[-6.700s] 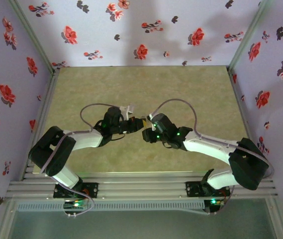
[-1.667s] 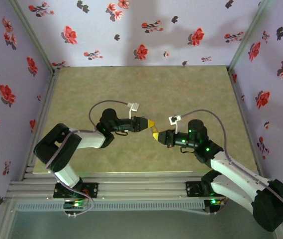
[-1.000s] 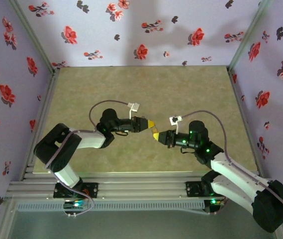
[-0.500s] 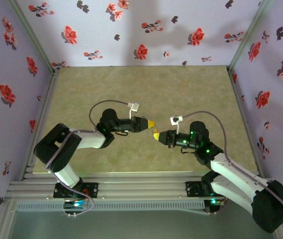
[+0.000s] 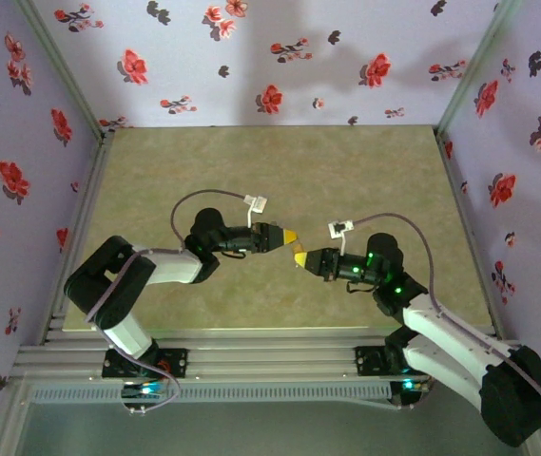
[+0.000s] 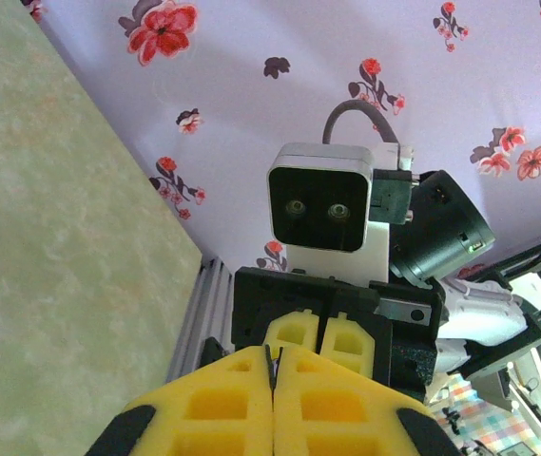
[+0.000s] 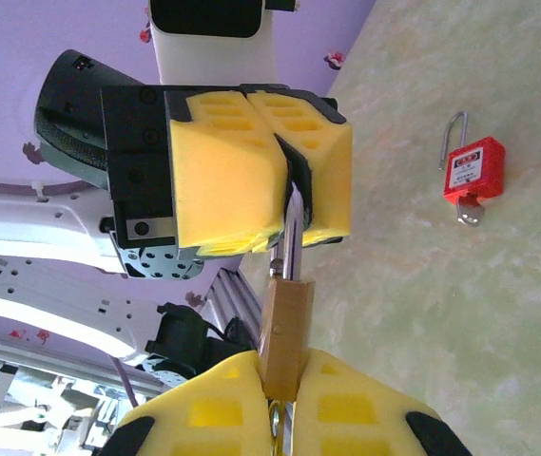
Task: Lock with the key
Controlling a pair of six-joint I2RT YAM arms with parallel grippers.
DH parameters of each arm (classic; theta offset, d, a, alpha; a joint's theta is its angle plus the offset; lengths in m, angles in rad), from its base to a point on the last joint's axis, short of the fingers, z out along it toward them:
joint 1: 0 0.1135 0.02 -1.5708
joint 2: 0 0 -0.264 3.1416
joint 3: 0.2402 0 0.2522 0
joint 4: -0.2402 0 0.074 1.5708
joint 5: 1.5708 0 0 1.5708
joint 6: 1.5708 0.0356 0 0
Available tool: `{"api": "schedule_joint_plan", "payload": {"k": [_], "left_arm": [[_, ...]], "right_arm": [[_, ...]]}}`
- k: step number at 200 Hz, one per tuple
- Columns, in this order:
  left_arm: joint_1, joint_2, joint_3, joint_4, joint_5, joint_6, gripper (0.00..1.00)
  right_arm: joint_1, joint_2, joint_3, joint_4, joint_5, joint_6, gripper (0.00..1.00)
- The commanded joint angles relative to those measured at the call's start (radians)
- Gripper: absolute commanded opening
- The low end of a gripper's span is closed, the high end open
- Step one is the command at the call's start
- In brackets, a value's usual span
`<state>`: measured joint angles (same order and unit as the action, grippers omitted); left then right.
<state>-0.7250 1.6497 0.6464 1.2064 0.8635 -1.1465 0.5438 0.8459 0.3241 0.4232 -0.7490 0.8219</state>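
Near the middle of the mottled green tabletop (image 5: 280, 161), slightly toward its near edge, the silver shackle of the small brass-coloured rectangular padlock is being gripped by the left gripper (image 5: 289, 235). Its yellow pads are being pressed on the shackle, so the lock's body is being left free and aimed rightward. Facing it from the right, the right gripper (image 5: 300, 256) is being clamped just as tightly on the tiny metal key. The key is being squeezed between the pads and the padlock's free end is being offered to it. The blade tip is being brought against that end face, though whether it is seated in the keyhole cannot be told. The lock appears to be held in the air because so small a body would likely skid on the table under a turning key; one arm is evidently being used as a vice, the other as the turning hand. A red padlock with a silver shackle (image 7: 474, 169) is lying flat on the table, well apart from both grippers and touched by neither. With so little of the key being pinched, a slip or a skewed blade is being risked.
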Motion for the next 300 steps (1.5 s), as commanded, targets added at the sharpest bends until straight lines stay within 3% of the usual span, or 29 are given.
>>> {"api": "schedule_joint_plan", "payload": {"k": [1,83,141,300], "left_arm": [[-0.035,-0.022,0.012,0.010,0.037,0.053,0.00],[-0.057,-0.039,0.008,0.012,0.045,0.081,0.00],[-0.080,-0.053,0.008,0.013,0.061,0.104,0.00],[-0.125,-0.060,0.019,0.016,0.107,0.145,0.00]], "right_arm": [[-0.013,-0.024,0.002,0.149,-0.010,0.041,0.00],[-0.024,-0.033,0.007,0.187,0.001,0.078,0.00],[-0.033,-0.073,-0.010,0.199,0.127,0.083,0.00],[-0.036,-0.057,0.016,0.260,0.117,0.127,0.00]]}}
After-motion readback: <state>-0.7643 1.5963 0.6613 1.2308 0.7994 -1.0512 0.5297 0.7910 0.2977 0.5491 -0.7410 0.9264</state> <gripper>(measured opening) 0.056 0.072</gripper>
